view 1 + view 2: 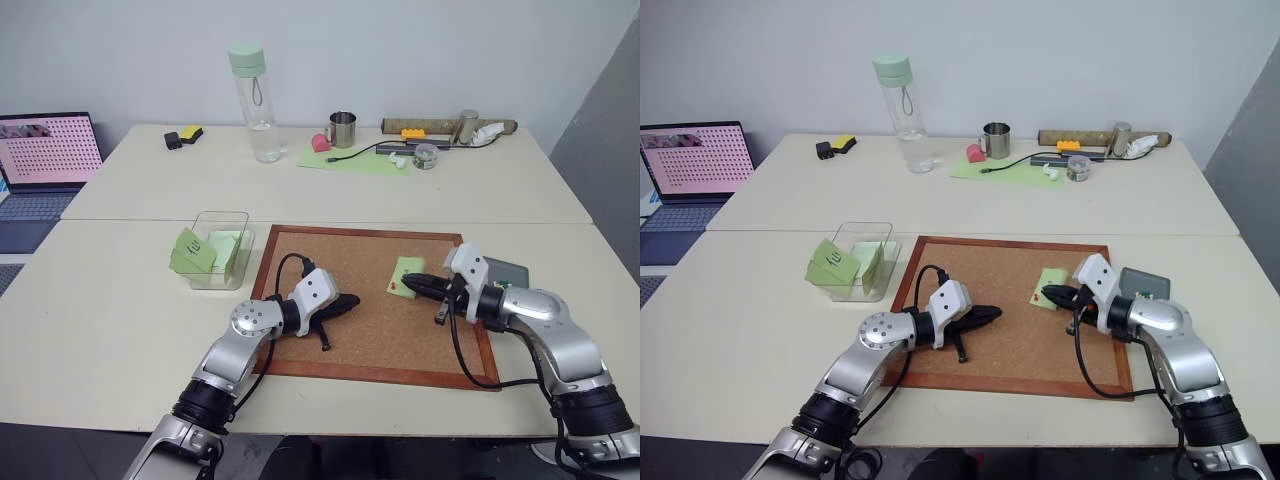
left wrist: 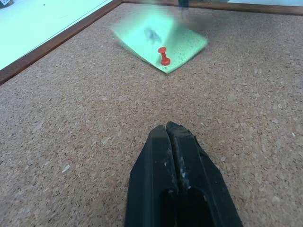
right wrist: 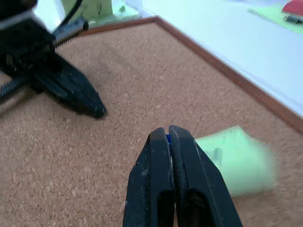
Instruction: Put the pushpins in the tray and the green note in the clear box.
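Note:
The green note (image 1: 409, 272) lies on the corkboard (image 1: 370, 300), and a red pushpin (image 2: 164, 56) stands in its near corner. My right gripper (image 1: 406, 284) hovers at the note's near edge. It is shut, and a blue speck of a pushpin (image 3: 167, 138) shows between its fingertips. My left gripper (image 1: 352, 299) hovers shut and empty over the cork, pointing at the note. The dark grey tray (image 1: 507, 271) sits just past the board's right edge, behind my right wrist. The clear box (image 1: 222, 250) stands left of the board with scribbled green notes in it.
A tall water bottle (image 1: 254, 100), a metal cup (image 1: 343, 128), a pale-green mat (image 1: 350, 158) with a cable and small items line the far table. A laptop (image 1: 45, 160) stands at the far left.

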